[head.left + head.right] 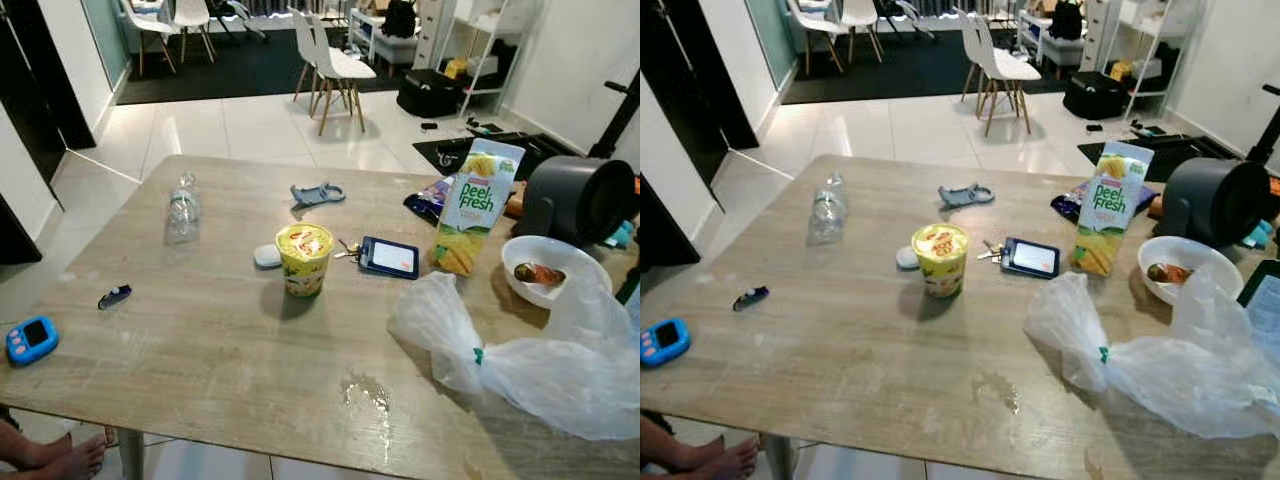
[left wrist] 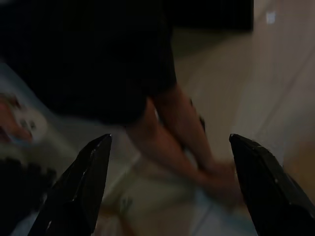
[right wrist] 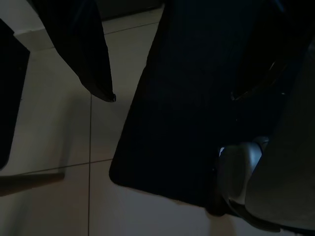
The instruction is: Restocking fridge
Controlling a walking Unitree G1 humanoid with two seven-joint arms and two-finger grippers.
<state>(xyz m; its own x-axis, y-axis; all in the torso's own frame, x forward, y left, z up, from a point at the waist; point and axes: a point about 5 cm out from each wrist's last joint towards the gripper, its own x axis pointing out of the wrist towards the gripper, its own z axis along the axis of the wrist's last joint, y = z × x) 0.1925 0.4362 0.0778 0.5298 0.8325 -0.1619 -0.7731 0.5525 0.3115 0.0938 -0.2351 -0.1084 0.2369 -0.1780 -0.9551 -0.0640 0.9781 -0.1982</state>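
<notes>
We see light wood table [image 1: 220,350] on white tiles, white chairs [image 1: 335,62] and dark rug beyond. Left to right on top: blue gadget [image 1: 31,339] at edge, small dark clip [image 1: 114,296], clear bottle [image 1: 183,208] lying flat, yellow cup [image 1: 304,258] upright mid-table, card holder [image 1: 389,257] with keys, Peel Fresh juice carton [image 1: 475,205] upright right of centre, white bowl [image 1: 553,270], crumpled plastic bag [image 1: 540,360] cut off by frame. Bare feet [image 1: 60,455] of a person at lower left. Left gripper [image 2: 170,189] fingers apart over dim floor, blurred legs beyond. Right gripper [image 3: 172,96] fingers spread, too dark beyond tiles.

Matt wood-grain table [image 1: 230,340], crinkly translucent plastic bag [image 1: 540,360]
</notes>
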